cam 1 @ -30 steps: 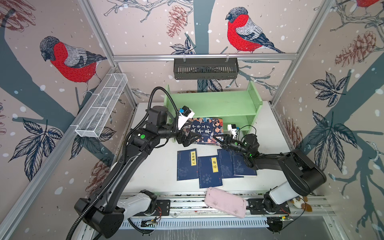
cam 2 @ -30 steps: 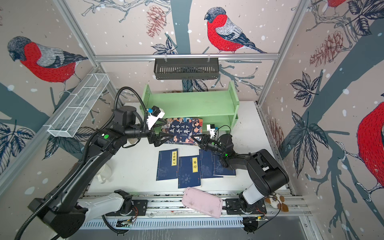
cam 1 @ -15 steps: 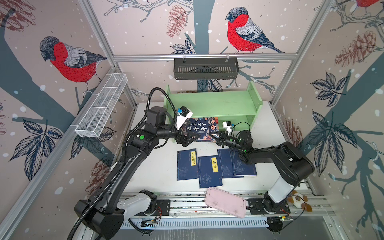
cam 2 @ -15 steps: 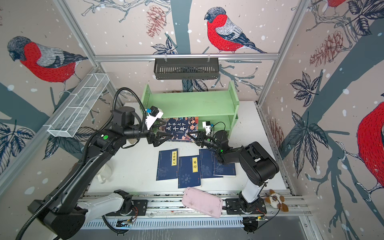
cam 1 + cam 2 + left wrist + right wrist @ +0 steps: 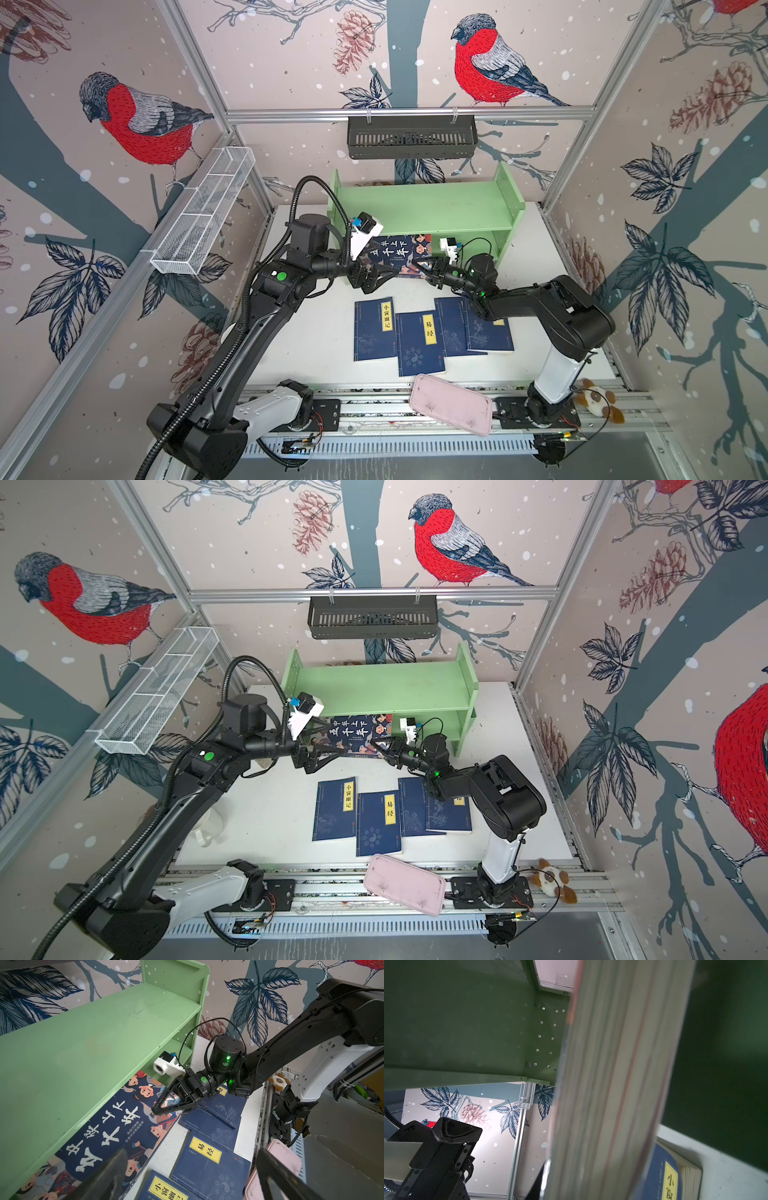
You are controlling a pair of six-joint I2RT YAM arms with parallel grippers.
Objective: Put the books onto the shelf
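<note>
Here's the right claw (image 5: 417,266), narrowed down and pinching the right-hand edge of the cartoon book (image 5: 401,253), just right of centre in both top views. The book's far end sits tucked under the upper board of the green shelf (image 5: 424,208), in the lower tier, while its near end juts out towards the table (image 5: 316,332). The right wrist view is filled with the book's page edges, right up close. Over on the book's left, the left claw (image 5: 382,277) gapes wide with nothing in it, hovering just beside the lower left corner of the cover. Below centre, four navy paperbacks (image 5: 419,343) lie flat in an overlapping row on the table. The right arm crosses above the rightmost two.
</note>
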